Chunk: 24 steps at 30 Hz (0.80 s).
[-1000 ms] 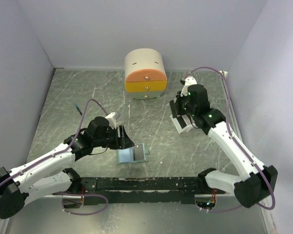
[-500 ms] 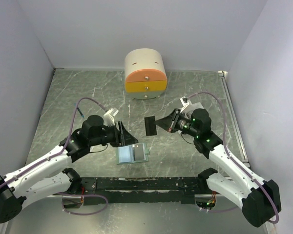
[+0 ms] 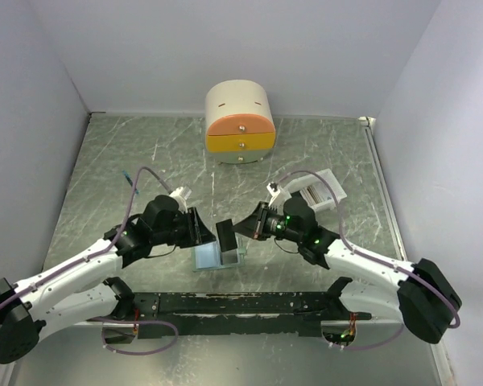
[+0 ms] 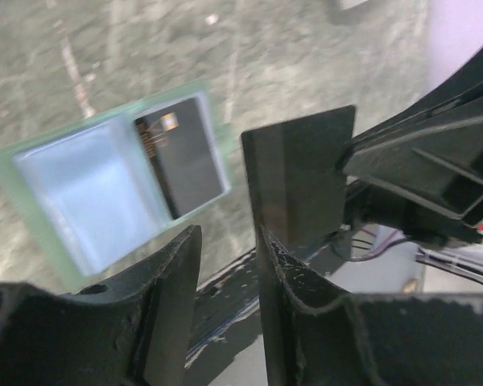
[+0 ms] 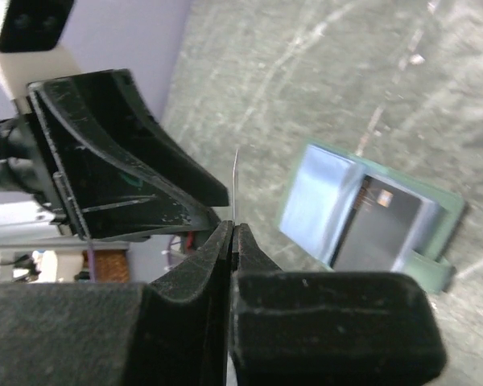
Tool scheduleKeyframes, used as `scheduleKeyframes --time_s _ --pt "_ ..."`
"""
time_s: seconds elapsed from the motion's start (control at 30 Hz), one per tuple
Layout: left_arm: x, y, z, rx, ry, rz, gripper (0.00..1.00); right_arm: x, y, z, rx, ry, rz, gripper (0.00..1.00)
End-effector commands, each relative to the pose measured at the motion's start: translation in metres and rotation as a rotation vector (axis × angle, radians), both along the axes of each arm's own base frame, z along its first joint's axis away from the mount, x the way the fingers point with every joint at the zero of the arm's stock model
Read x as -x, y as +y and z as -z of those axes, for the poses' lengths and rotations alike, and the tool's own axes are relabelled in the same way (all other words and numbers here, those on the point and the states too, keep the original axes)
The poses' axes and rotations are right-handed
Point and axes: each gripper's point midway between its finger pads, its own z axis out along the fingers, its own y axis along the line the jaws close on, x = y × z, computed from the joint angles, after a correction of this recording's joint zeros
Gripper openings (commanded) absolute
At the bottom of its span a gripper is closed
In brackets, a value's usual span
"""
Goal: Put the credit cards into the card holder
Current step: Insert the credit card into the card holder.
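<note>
The card holder [image 3: 219, 257] lies open on the table's near middle, pale blue pockets up. One dark credit card [image 4: 185, 153] sits in its right pocket. My right gripper [image 3: 243, 230] is shut on another dark credit card [image 3: 225, 235] and holds it nearly flat just above the holder. From the right wrist that card shows edge-on [image 5: 235, 185], above the gripper [image 5: 232, 229]. My left gripper [image 3: 200, 227] is just left of it, open, with nothing between its jaws. In the left wrist view the held card [image 4: 298, 181] is just beyond the tip of the right finger [image 4: 294, 297].
A white tray [image 3: 320, 191] with pale cards lies right of the middle. The round cream-and-orange drawer box [image 3: 240, 121] stands at the back. A small blue stick [image 3: 127, 178] lies at the left. The black rail [image 3: 225, 304] runs along the near edge.
My right arm has swung from the white tray to the middle, carrying the dark card down to the holder. The left gripper's jaws have narrowed and it has shifted slightly.
</note>
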Motion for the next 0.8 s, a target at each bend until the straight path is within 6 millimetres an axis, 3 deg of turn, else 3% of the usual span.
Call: scheduleKeyframes --time_s 0.0,0.13,0.23,0.3,0.47,0.63,0.77 --pt "0.008 0.025 0.041 -0.120 0.045 -0.055 0.44 -0.012 -0.001 0.027 0.054 0.000 0.095 0.00" --pt "0.010 0.037 0.057 -0.164 0.061 -0.089 0.48 -0.010 0.003 0.055 0.075 0.047 0.098 0.00" --pt "0.010 0.049 0.075 -0.240 0.083 -0.121 0.36 -0.009 0.009 0.071 0.089 0.075 0.099 0.00" --pt "0.010 0.054 0.087 -0.272 0.098 -0.133 0.26 -0.008 0.014 0.076 0.095 0.078 0.093 0.00" --pt "0.012 0.049 0.104 -0.281 0.123 -0.115 0.21 -0.006 0.021 0.092 0.135 0.100 0.089 0.00" --pt "0.011 0.052 0.113 -0.314 0.131 -0.113 0.09 -0.006 0.020 0.096 0.138 0.107 0.108 0.00" --pt "0.013 0.055 0.117 -0.325 0.133 -0.111 0.07 -0.008 0.018 0.097 0.149 0.104 0.122 0.00"
